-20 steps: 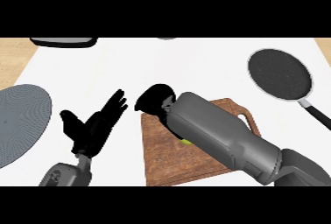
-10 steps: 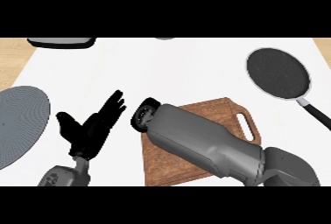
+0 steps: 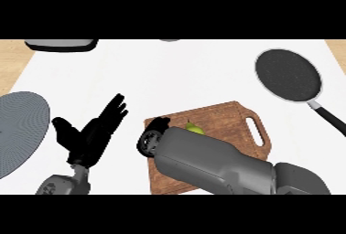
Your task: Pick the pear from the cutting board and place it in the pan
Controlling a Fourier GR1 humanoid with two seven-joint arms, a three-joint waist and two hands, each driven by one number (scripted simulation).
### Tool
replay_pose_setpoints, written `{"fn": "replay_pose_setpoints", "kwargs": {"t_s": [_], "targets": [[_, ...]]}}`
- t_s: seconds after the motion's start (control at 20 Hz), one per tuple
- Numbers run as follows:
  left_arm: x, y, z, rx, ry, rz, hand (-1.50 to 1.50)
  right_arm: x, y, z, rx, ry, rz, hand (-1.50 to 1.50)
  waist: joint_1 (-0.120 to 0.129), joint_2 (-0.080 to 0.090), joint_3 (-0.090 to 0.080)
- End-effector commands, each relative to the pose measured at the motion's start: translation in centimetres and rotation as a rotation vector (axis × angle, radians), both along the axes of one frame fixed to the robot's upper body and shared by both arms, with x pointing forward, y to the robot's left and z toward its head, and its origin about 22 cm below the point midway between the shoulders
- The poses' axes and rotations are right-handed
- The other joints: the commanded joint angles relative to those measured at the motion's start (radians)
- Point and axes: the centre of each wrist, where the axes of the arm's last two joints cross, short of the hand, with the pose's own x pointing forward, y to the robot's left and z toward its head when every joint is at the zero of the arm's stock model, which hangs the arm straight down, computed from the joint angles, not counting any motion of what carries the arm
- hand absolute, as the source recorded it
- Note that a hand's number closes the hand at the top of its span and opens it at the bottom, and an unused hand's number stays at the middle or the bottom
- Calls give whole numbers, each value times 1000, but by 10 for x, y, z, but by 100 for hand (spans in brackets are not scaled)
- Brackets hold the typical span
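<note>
Reaching robot hand (image 3: 157,132) beside pear (image 3: 196,130)

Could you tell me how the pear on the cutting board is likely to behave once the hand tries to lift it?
The pear looks rounded and smooth, so it may roll on the flat cutting board if nudged. Only a small green part shows beside the right hand, so the grip cannot be judged. It seems rigid and small, probably easy to carry to the pan.

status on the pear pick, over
Right hand low at the pear on the cutting board, grasp not visible. Left hand open, resting at left. Pan far right, nothing in between.
</note>
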Motion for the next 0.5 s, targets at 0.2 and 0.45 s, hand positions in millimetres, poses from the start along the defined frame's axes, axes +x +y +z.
{"fn": "replay_pose_setpoints", "kwargs": {"t_s": [0.2,0.45], "targets": [[-3,-1,-13,7,6,18,0,-7,-3,-17,-110,-133,91,-150,-18,3,1],[-12,28,-1,12,1,-4,0,7,-9,-10,-112,-114,63,-150,-18,1,1]]}}
